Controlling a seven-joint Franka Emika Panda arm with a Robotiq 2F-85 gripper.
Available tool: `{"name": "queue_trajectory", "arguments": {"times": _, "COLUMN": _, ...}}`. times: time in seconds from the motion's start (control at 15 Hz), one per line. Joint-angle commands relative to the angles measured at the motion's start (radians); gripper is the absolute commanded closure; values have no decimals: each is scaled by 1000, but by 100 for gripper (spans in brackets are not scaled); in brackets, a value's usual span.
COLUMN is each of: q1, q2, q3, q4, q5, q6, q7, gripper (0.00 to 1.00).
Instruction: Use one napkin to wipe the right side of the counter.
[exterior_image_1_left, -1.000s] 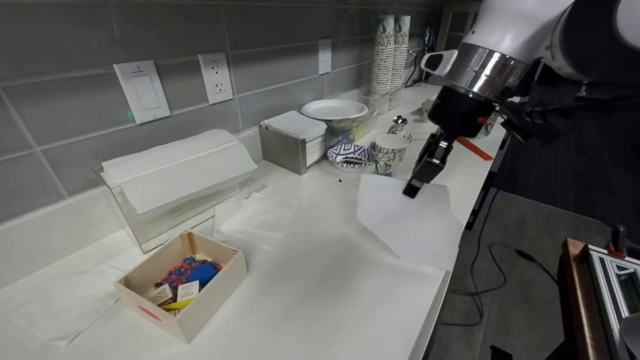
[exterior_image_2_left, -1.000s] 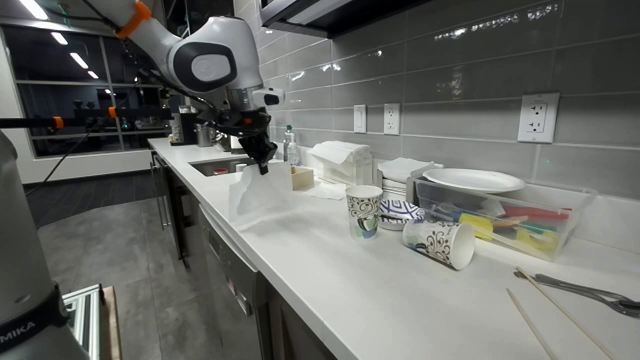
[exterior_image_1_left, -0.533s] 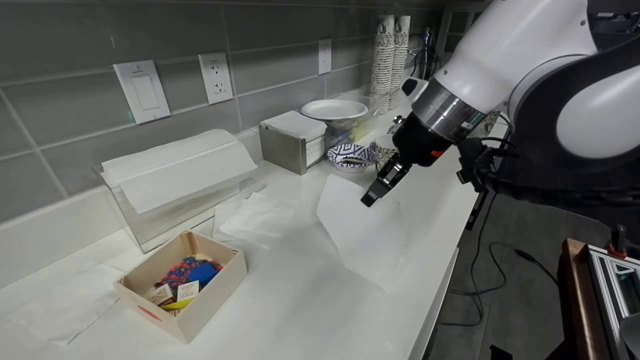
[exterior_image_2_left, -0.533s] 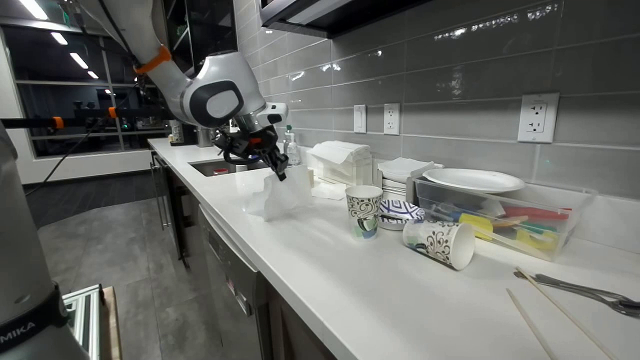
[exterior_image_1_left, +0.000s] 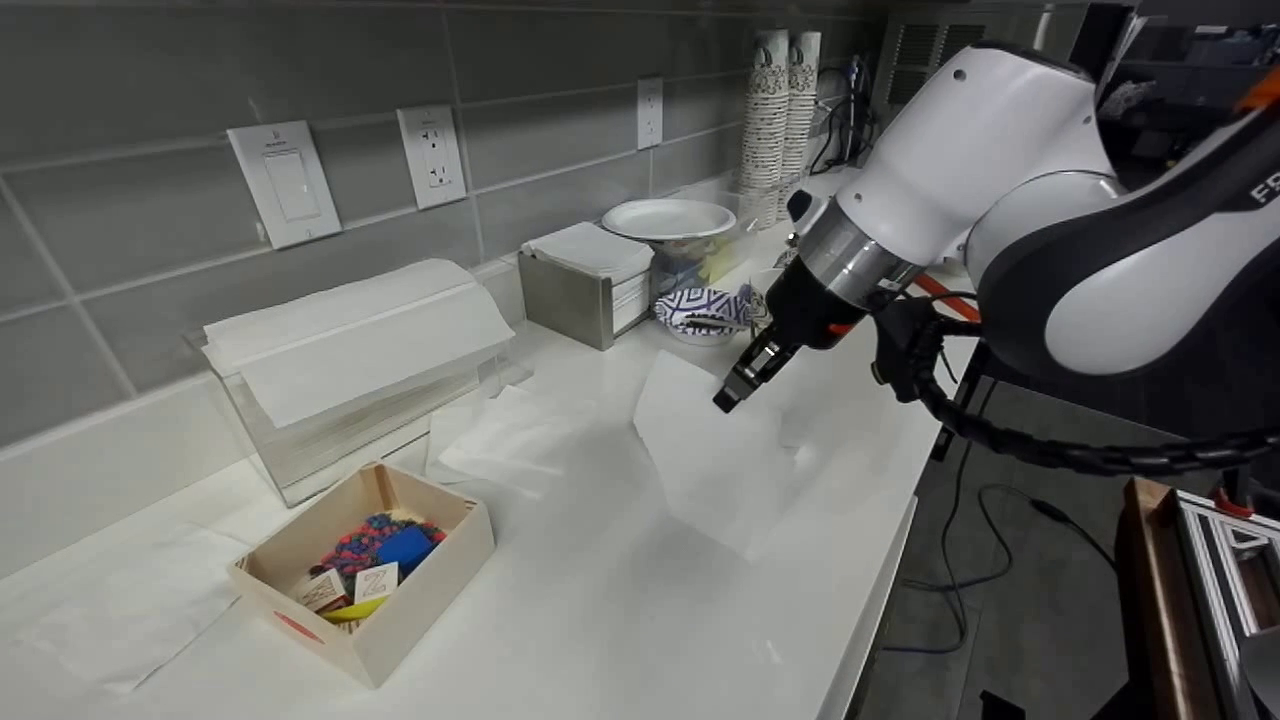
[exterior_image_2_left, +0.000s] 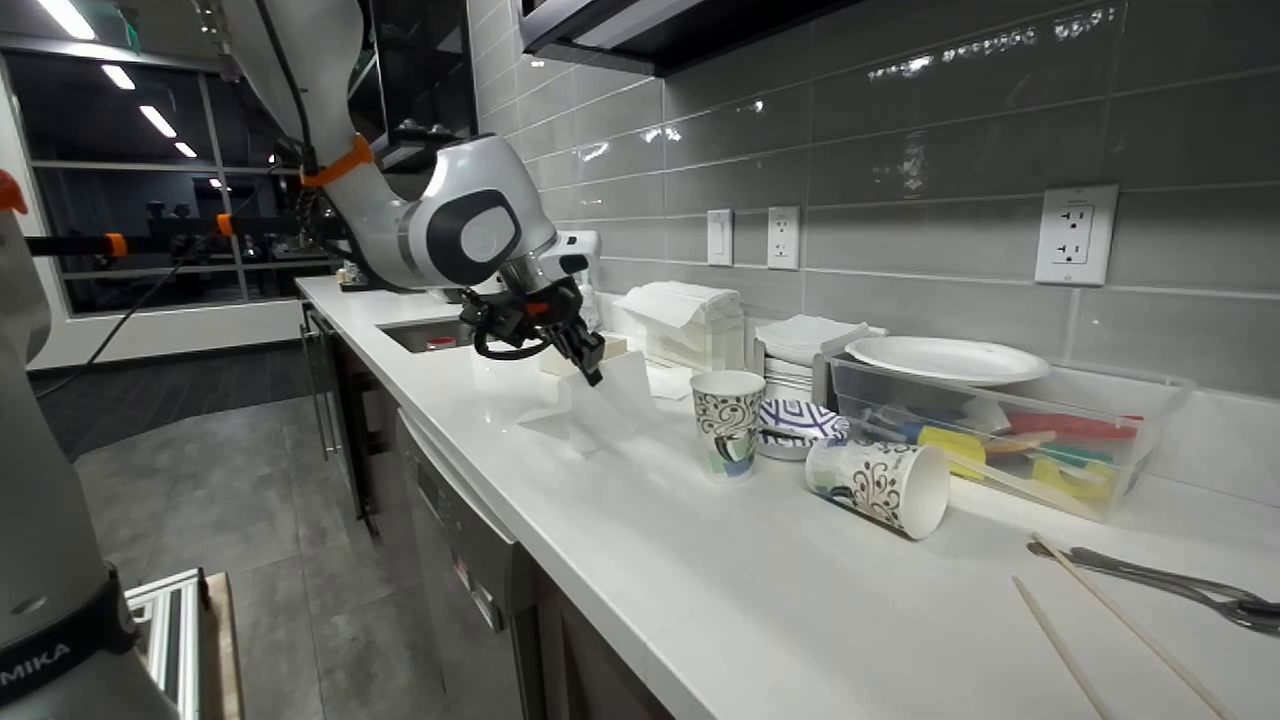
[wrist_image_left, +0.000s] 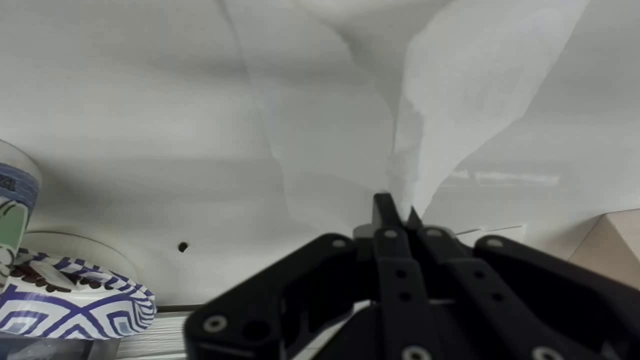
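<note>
White napkin (exterior_image_1_left: 708, 460) | pinched in gripper (exterior_image_1_left: 726, 400) | hanging over counter (exterior_image_1_left: 600, 610) | 1 upright cup (exterior_image_2_left: 728, 428) nearby

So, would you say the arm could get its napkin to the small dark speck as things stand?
Probably yes: the gripper holds the napkin, and the wrist view shows nothing standing between it and the speck on the counter.

Cup (wrist_image_left: 14, 200) cut off at wrist view's left edge; box (wrist_image_left: 620, 245) at right; napkin (wrist_image_left: 475, 85) at top. Speck (wrist_image_left: 183, 247) too small to identify.
</note>
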Motion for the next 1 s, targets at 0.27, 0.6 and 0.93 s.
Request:
{"name": "queue_trajectory", "arguments": {"times": 0.27, "q1": -13, "q2": -77, "q3": -2, "q4": 63, "q5": -122, "q6": -252, "q7": 86, "gripper": 40}}
{"name": "queue_trajectory", "arguments": {"times": 0.6, "q1": 22, "q2": -210, "q3": -48, "q4": 92, "q5": -3, "q6": -505, "q7": -53, "gripper": 2}}
{"name": "queue_trajectory", "arguments": {"times": 0.93, "q1": 19, "q2": -360, "q3": -96, "q4": 128, "q5": 84, "q6": -778, "q7": -135, "gripper": 0}}
